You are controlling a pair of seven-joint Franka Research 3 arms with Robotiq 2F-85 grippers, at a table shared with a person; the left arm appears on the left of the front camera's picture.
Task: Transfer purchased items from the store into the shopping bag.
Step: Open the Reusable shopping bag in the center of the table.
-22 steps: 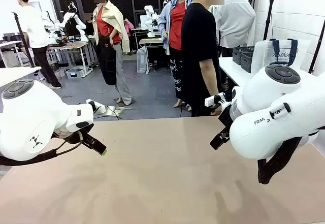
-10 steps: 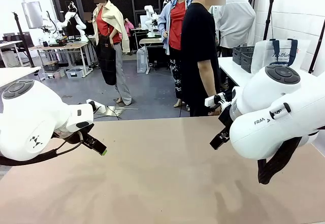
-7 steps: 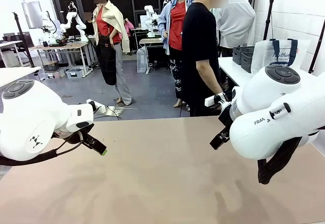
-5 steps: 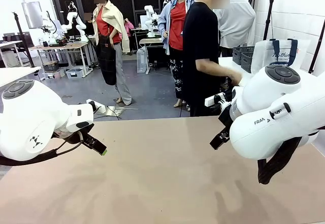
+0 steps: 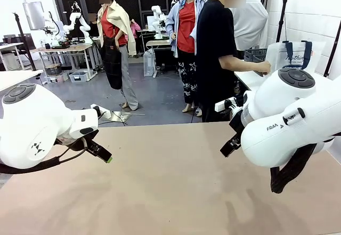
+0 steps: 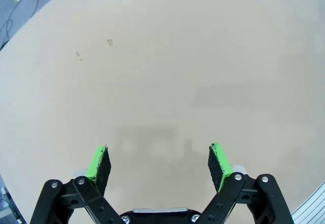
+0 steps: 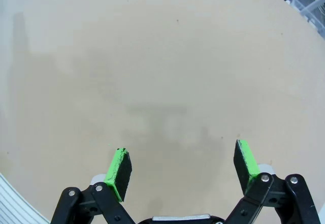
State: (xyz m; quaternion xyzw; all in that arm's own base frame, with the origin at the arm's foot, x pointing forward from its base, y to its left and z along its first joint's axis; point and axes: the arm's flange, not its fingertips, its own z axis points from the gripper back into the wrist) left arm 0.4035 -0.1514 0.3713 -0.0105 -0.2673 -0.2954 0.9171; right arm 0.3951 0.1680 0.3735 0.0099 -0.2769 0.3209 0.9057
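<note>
Sensibly, both arms should wait: left gripper [image 6: 158,158] and right gripper [image 7: 183,165] hang wide open over the bare table [image 5: 170,187], well short of the shopping bag [image 5: 292,54]. A person's hand [image 5: 264,67] reaches in just beside that bag, by the dark mesh basket [image 5: 257,54].

My left arm [image 5: 37,126] hangs folded over the left edge of the table [image 5: 170,192], left gripper [image 6: 158,155] tilted down, jaws spread wide with nothing between the pads [image 6: 101,160]. My right arm [image 5: 298,118] mirrors it at the right edge, right gripper [image 7: 180,160] likewise wide apart and empty.
</note>
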